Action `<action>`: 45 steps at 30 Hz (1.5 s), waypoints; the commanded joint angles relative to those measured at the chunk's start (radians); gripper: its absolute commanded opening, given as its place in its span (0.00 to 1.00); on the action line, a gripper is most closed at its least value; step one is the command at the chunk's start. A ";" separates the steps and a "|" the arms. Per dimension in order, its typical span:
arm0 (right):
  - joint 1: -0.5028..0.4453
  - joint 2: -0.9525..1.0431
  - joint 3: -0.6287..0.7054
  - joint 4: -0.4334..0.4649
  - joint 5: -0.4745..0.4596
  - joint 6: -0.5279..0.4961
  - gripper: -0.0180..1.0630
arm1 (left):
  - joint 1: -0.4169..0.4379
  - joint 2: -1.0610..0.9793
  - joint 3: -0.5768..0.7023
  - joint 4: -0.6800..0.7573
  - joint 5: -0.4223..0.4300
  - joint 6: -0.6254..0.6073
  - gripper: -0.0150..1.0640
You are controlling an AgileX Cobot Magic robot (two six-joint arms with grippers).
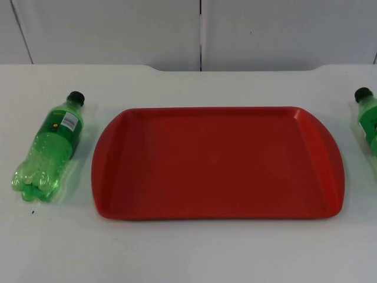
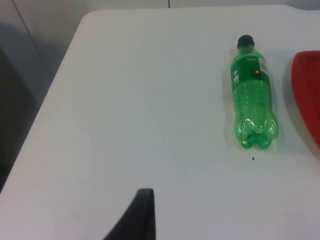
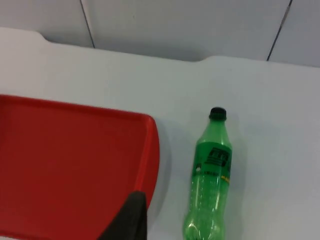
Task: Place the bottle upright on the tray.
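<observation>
The white table (image 1: pixel 194 253) runs across the whole top view, ending at the grey partition wall (image 1: pixel 118 29) along the upper edge. At its centre lies the red tray (image 1: pixel 218 165), flat and with nothing on it.

Left of the tray in the top view lies a green bottle (image 1: pixel 50 147) on its side, just beside the tray's left rim but not touching it. Its long axis runs from the black cap at upper right to the lobed base at lower left, nearly parallel to that rim. A second green bottle (image 1: pixel 368 115) lies at the right edge of the top view, cap toward the wall, also on its side and near the tray's right rim.

Neither bottle is upright or on the tray, so the task is not yet begun.

The left gripper (image 2: pixel 140 220) hangs over bare table, well apart from the left bottle, which lies ahead of it toward the tray. The right gripper (image 3: pixel 131 220) is held high and back, short of the tray and the second bottle. Each arm looks nearer its own bottle. With one fingertip visible on each, I cannot tell how far either is open; neither touches anything.
</observation>
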 commanded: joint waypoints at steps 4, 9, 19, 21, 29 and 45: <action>-0.004 0.037 -0.008 0.000 -0.012 -0.002 0.99 | 0.003 0.016 0.001 -0.026 -0.015 0.000 0.99; -0.004 0.040 -0.008 0.000 -0.014 -0.003 0.99 | 0.003 0.071 -0.025 -0.041 -0.029 0.000 0.99; -0.004 0.040 -0.008 0.000 -0.014 -0.003 0.99 | 0.003 0.276 -0.107 -0.094 -0.105 0.034 0.99; -0.004 0.040 -0.008 0.000 -0.016 -0.003 0.99 | 0.003 0.357 -0.139 -0.106 -0.124 0.034 0.99; -0.004 0.040 -0.008 0.000 -0.016 -0.003 0.99 | 0.003 0.658 -0.278 -0.190 -0.184 0.127 0.99; -0.004 0.040 -0.008 0.000 -0.039 -0.003 0.99 | -0.029 1.221 -0.556 -0.355 -0.187 0.295 0.99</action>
